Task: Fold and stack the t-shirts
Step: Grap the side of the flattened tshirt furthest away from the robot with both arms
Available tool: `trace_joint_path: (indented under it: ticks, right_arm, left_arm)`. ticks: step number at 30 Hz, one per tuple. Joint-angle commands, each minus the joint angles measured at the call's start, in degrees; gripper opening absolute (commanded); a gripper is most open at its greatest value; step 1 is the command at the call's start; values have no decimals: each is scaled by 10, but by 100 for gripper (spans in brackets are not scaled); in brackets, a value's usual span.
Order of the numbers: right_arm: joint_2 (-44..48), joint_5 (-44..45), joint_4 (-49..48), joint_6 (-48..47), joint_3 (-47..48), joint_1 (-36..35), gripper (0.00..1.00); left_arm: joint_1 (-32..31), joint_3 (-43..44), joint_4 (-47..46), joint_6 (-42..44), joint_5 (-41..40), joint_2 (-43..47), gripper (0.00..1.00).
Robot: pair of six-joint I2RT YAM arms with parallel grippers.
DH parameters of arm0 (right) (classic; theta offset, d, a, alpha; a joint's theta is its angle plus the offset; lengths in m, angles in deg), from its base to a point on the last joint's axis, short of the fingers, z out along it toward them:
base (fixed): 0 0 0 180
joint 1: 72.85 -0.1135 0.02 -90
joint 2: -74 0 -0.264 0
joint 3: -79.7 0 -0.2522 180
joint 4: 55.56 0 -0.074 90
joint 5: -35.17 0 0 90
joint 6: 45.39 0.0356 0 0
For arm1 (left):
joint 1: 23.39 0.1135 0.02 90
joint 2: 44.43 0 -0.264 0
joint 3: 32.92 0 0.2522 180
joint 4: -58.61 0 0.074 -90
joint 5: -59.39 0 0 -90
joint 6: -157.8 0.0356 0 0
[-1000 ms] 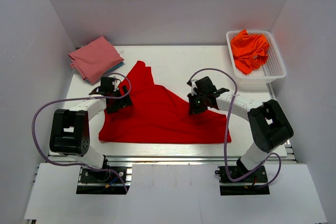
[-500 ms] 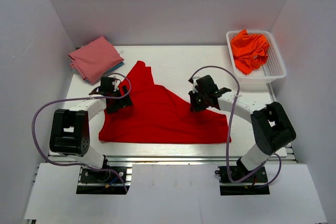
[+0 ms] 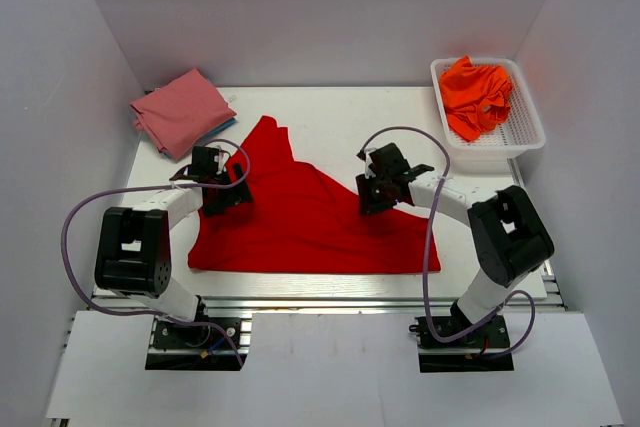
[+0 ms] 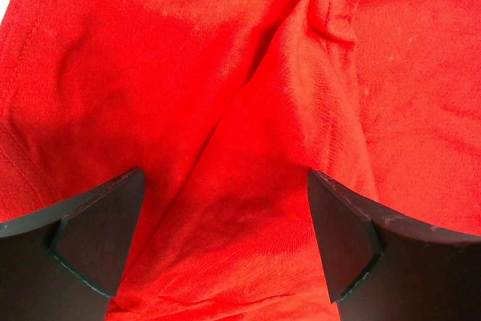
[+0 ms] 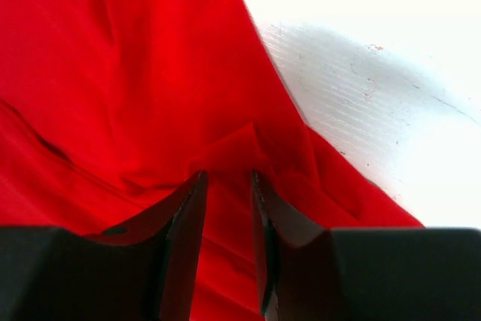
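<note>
Left jaws are held spread over the red shirt [image 3: 300, 227]. Right jaws are set narrowly at its fold; whether it is gripped cannot be told.

Left arm [image 3: 165, 207], white and black: forearm angled inward, its black two-finger left gripper [image 4: 225, 186] lowered, jaws spread wide. Right arm [image 3: 455, 195], same build: forearm angled inward, its black right gripper [image 5: 228, 178] low, jaws a narrow gap apart

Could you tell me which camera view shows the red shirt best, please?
The top external view: it shows almost the whole red shirt spread on the table. Both wrist views show only close-up folds of it.
</note>
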Motion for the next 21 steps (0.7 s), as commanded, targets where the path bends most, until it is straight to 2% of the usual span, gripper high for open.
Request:
trace_joint_path:
  ticks: [1, 7, 10, 13, 17, 21]
  right_arm:
    - [-14, -4, 8, -4, 23, -1, 36]
    - [-22, -20, 4, -6, 22, -1, 38]
    - [-26, -34, 1, -9, 20, 0, 17]
    - [-21, -48, -5, -9, 20, -2, 0]
    - [8, -39, -15, -7, 12, -2, 0]
    - [48, 29, -21, 12, 7, -1, 0]
  left_arm:
    - [2, -1, -3, 5, 2, -7, 100]
    - [2, -1, -3, 5, 2, -12, 100]
    - [2, 4, -3, 5, 2, -12, 100]
    - [2, 4, 2, 5, 2, -12, 100]
    - [2, 4, 2, 5, 2, -12, 100]
    - [2, 4, 2, 5, 2, -12, 100]
